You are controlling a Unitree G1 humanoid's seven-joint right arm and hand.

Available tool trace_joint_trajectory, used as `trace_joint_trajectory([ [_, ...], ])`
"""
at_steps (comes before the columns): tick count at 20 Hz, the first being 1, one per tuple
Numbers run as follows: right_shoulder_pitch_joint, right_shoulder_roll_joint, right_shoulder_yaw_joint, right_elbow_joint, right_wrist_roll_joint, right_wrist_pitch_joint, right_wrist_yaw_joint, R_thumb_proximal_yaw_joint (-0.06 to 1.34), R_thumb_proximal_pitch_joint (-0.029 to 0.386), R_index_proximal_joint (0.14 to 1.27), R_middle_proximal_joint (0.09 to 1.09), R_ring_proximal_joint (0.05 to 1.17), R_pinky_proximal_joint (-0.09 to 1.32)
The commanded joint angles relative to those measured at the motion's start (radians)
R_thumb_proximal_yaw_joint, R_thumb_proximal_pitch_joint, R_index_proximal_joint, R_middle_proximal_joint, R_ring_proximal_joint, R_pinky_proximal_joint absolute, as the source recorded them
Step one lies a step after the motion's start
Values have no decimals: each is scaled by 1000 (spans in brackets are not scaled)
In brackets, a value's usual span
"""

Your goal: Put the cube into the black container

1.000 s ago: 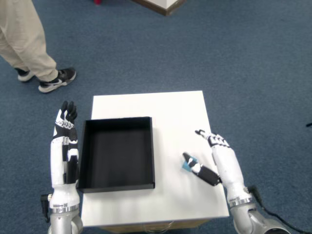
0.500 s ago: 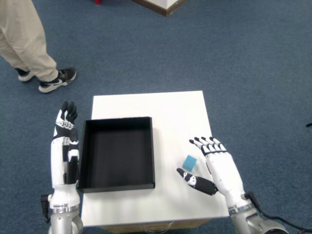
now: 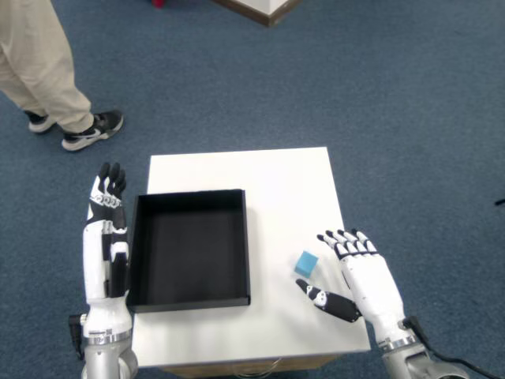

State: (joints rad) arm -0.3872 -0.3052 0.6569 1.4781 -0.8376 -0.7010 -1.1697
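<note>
A small light-blue cube (image 3: 306,263) lies on the white table (image 3: 276,181), to the right of the black container (image 3: 189,247). The container is a shallow open tray with nothing showing inside. My right hand (image 3: 359,275) hovers at the table's right front, palm facing left, fingers spread and thumb pointing toward the cube. It is open, a short gap from the cube and not touching it. The left hand (image 3: 106,229) stands flat and upright along the container's left side.
A person's legs and black-and-white shoes (image 3: 93,129) are on the blue carpet at the upper left. A wooden-edged object (image 3: 260,8) pokes in at the top. The table's front edge runs just below my right hand.
My right hand stayed open and came down a little. The cube stays on the table. The left hand has not moved.
</note>
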Motion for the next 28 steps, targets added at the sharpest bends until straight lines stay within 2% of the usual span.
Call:
trace_joint_trajectory([
  [1,-36,-25,-19,-13,32,26,1,325,-20,283,216,215,134],
  [14,-62,-9,-82,-16,84,98,148,377,-14,325,223,209,112],
  [28,-90,24,-98,-28,92,161,240,436,-5,418,252,230,113],
])
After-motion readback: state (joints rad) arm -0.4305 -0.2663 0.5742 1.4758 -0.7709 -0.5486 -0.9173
